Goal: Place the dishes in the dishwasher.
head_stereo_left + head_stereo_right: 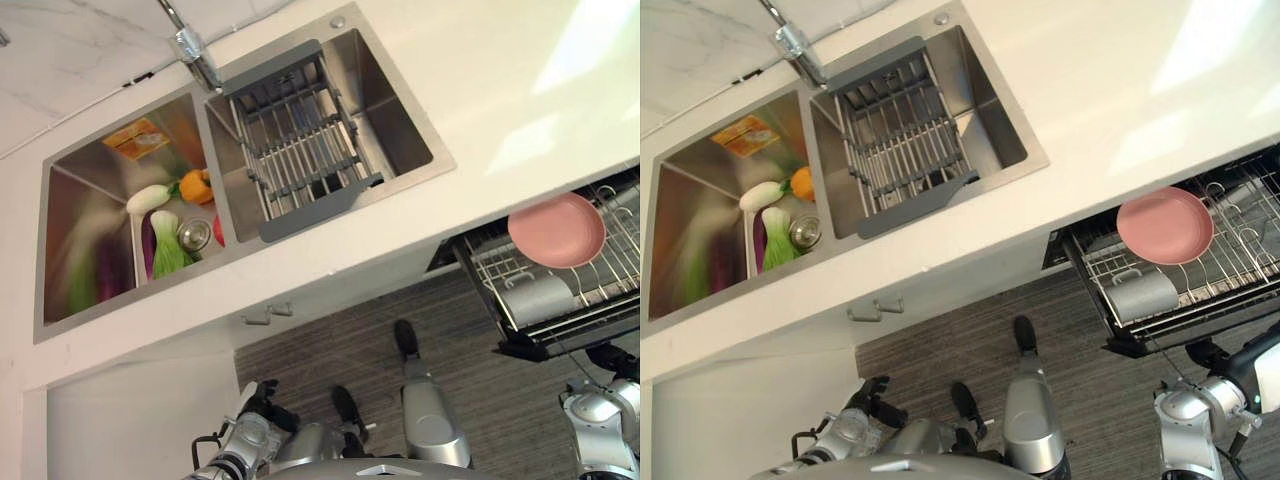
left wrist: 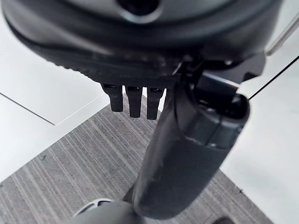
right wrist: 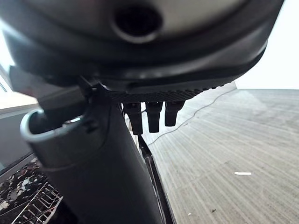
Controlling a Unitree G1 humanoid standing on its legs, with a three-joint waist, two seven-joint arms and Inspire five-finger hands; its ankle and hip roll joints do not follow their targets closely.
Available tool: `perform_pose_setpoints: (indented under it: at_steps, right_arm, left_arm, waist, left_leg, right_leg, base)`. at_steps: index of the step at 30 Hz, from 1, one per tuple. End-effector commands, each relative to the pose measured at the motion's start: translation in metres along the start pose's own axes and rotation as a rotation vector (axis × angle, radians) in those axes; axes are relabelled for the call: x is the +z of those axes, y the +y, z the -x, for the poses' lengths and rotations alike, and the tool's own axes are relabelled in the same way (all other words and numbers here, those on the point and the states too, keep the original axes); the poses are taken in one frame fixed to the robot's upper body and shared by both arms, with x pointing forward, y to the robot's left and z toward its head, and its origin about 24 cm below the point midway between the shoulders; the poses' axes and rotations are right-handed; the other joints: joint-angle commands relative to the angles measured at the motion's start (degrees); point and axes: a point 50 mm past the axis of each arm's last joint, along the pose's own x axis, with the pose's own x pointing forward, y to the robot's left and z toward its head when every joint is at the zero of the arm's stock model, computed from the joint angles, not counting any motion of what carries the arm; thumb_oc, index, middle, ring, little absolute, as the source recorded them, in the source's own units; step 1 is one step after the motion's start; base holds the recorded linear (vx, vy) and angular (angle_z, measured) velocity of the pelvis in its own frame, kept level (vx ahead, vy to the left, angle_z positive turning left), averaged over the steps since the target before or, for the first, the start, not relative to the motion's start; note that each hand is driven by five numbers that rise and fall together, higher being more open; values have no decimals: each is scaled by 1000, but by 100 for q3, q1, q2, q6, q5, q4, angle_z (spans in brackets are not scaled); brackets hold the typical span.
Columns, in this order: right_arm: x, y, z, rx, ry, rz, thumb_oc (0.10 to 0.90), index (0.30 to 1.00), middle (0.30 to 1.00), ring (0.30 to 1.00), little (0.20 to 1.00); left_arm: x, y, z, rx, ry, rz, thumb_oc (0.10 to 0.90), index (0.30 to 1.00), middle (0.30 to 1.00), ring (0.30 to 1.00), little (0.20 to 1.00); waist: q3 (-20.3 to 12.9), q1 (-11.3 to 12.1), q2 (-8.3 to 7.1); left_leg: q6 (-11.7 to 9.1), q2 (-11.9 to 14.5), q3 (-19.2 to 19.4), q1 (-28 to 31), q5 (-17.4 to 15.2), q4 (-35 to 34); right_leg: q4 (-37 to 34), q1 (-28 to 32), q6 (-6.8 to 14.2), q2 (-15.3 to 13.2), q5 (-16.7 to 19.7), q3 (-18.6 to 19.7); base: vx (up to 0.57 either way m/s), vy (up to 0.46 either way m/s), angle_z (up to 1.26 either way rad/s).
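Round pink plate (image 1: 557, 230) showing plain pink; wire dishwasher rack (image 1: 585, 305) gleaming silver; striped wood-grain floor (image 1: 330, 350) running grey-brown; slatted sink drainer (image 1: 300, 140) appearing dark grey.

— Surfaces?
— White countertop (image 1: 480, 90) with a bright light patch; pale marbled wall (image 1: 70, 50) behind it; grey striped floor (image 1: 330, 350) below.
— Fixtures?
— Steel double sink (image 1: 395, 115), chrome faucet (image 1: 195, 45), white cabinet front (image 1: 140, 420) under the counter.

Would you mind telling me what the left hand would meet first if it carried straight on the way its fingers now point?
Probably the floor: in its wrist view the left hand hangs with straight fingers aimed down at the striped flooring, with nothing between. Depth is hard to judge.
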Motion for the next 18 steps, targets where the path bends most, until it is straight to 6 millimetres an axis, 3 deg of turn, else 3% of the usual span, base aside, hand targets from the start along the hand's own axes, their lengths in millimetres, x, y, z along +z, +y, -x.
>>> perform_pose_setpoints:
  at_steps: [1,4,6,7,9,11,14,18]
  right_arm:
    - [61,1,-20,21,-306,-51,800,900,900,900,900]
    - [68,10,-25,58,-313,-66,800,900,900,900,900]
    - [63,14,-32,88,-261,-80,800,900,900,900,900]
    - [63,15,-33,89,-261,-82,800,900,900,900,900]
    - [47,18,-41,121,-169,-80,800,900,900,900,900]
    - [43,20,-44,132,-140,-76,800,900,900,900,900]
    - [20,31,-41,222,-41,-18,800,900,900,900,900]
    - [-5,40,-31,287,59,28,800,900,900,900,900]
  left_arm:
    - [-27,22,-1,56,82,-56,800,900,900,900,900]
    - [-33,21,1,46,93,-62,800,900,900,900,900]
    - [-40,22,3,45,117,-33,800,900,900,900,900]
    - [-40,22,3,45,117,-32,800,900,900,900,900]
    - [-52,22,6,37,177,180,800,900,900,900,900]
    - [-56,23,6,37,192,207,800,900,900,900,900]
    - [-70,25,10,43,260,304,800,900,900,900,900]
    - [-77,24,12,36,296,355,800,900,900,900,900]
  waist:
    - [-647,571,-511]
    - [-788,823,-530]
    - [-880,997,-553]
    - [-881,961,-555]
    - [-991,1224,-586]
    - [-1029,1288,-610]
    - [-1127,1510,-670]
    - [-1200,1625,-729]
  left_leg:
    - [-225,-67,-742,-280,321,98]
    - [-246,-88,-1048,-333,380,85]
    - [-285,-110,-1269,-384,439,80]
    - [-286,-115,-1304,-394,441,82]
    - [-349,-138,-1632,-444,499,84]
    - [-355,-158,-1731,-496,555,68]
    - [-441,-140,-2047,-574,657,53]
    - [-507,-132,-2290,-655,721,53]
  right_leg:
    - [459,929,310,-407,-1194,-375]
    - [364,1135,276,-422,-1237,-706]
    - [292,1270,258,-438,-1260,-956]
    - [276,1285,258,-441,-1261,-992]
    - [207,1471,232,-457,-1310,-1387]
    - [189,1487,220,-452,-1290,-1488]
    - [130,1627,174,-437,-1323,-1864]
    - [100,1728,175,-462,-1337,-2230]
  base:
    - [14,-84,66]
    - [14,-89,74]
    - [14,-67,67]
    - [12,-73,59]
    - [28,-84,62]
    - [3,-63,85]
    - [22,-93,66]
    - [1,-55,56]
